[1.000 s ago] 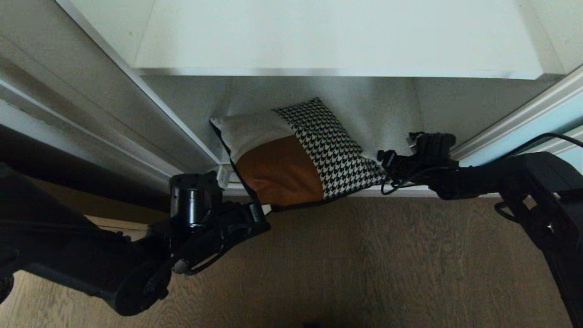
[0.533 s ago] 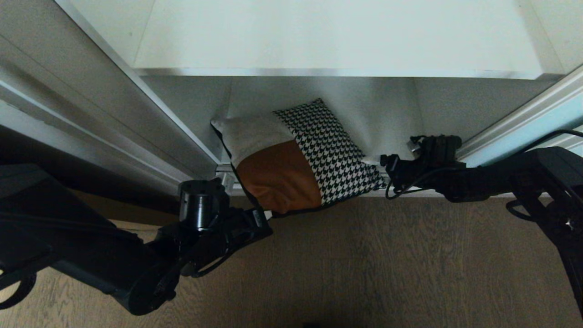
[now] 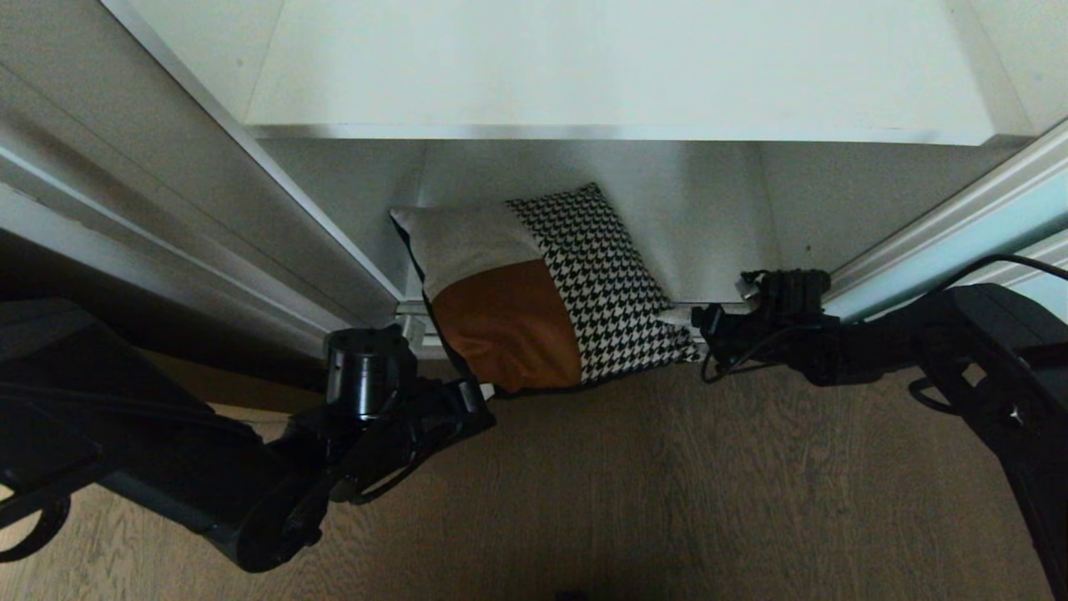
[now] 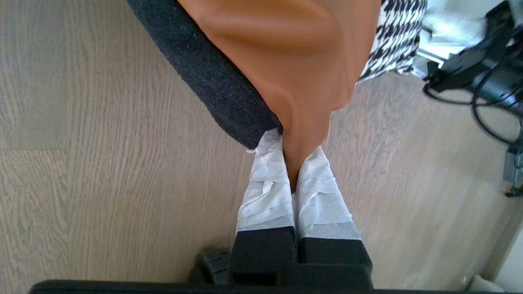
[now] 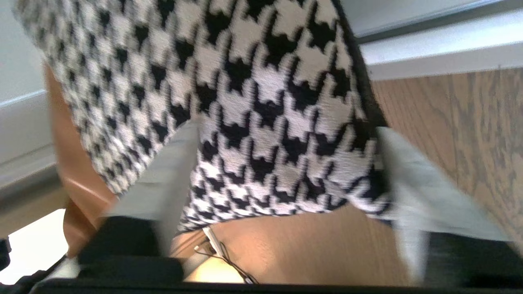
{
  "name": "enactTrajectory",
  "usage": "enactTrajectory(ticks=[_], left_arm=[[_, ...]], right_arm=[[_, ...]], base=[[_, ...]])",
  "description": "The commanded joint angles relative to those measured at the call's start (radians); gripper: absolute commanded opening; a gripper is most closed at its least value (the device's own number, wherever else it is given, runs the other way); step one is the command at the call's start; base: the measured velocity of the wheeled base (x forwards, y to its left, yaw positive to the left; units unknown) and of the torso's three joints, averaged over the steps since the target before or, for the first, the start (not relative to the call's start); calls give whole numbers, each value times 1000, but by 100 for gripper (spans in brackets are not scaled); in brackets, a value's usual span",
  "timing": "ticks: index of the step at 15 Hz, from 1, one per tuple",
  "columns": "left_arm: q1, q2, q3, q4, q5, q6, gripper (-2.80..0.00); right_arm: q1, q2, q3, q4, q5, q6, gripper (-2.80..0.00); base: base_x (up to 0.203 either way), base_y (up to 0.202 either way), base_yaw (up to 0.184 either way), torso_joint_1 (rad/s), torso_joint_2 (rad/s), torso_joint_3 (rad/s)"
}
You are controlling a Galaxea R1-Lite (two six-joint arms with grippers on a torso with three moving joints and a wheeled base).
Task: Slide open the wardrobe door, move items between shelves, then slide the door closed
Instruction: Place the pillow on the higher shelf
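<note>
1. The wardrobe door (image 3: 959,242) (the pale blue panel at the right edge of the head view) is already slid aside, so I judge I am in the middle step: getting the cushion (image 3: 534,292) off the bottom shelf (image 3: 717,200) so it can go up to another one.

2. My left hand (image 4: 292,163) is pinched tight on the rust-brown corner of the cushion; its white-wrapped fingers (image 4: 265,188) meet with only a fold of the fabric between them. In the head view this hand (image 3: 480,392) sits just below centre-left, over the wooden floor (image 3: 667,484).

3. My right hand (image 5: 282,196) stands wide, one finger on each side of the houndstooth corner; I cannot tell whether the pads are pressing yet (that view is smeared). In the head view it (image 3: 697,321) is right of centre, at the cushion's lower-right corner.

4. The cushion lies in the middle of the head view, half on the bottom shelf, with its near edge hanging past the shelf lip over the floor. Its long axis runs roughly across the frame, from my left hand to my right, tilted a little; the beige patch points toward the upper left, deep into the wardrobe.

5. Next, I think, the right hand must close firmly on its corner, then both hands should lift together and level toward the white shelf (image 3: 617,67) at the top of the frame.
</note>
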Motion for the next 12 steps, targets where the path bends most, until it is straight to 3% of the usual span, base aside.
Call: enactTrajectory(ticks=[1, 12], left_arm=[[3, 1, 1, -5, 0, -3, -280], [25, 24, -9, -5, 3, -16, -280]], right_arm=[[15, 17, 3, -3, 4, -5, -280], [8, -9, 13, -4, 7, 4, -280]], base=[[0, 0, 0, 0, 0, 0], [0, 0, 0, 0, 0, 0]])
